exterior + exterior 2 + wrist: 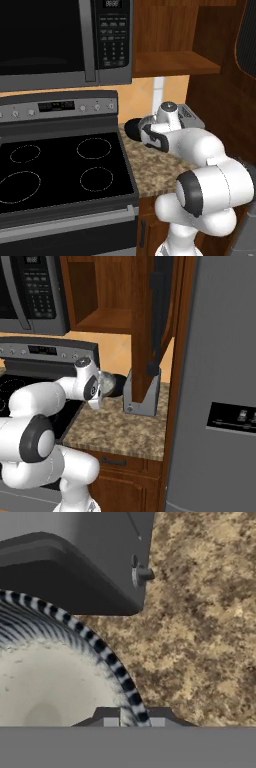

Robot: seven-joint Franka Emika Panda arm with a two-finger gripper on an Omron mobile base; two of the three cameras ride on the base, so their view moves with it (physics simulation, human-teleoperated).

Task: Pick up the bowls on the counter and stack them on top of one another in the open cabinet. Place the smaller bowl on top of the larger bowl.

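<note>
While the claw (131, 719) pinches its rim, the smaller bowl (55, 677) hangs above the counter (200, 637).

We look down on the smaller bowl (50, 677), whose whitish inside fills the frame toward eight o'clock, its striped dark-and-light rim curving from nine o'clock to six. At six o'clock the gripper (131, 719) has its fingers closed on that rim. A grey block (75, 562) sits at eleven o'clock, and the speckled counter (200, 627) spreads toward three.
</note>
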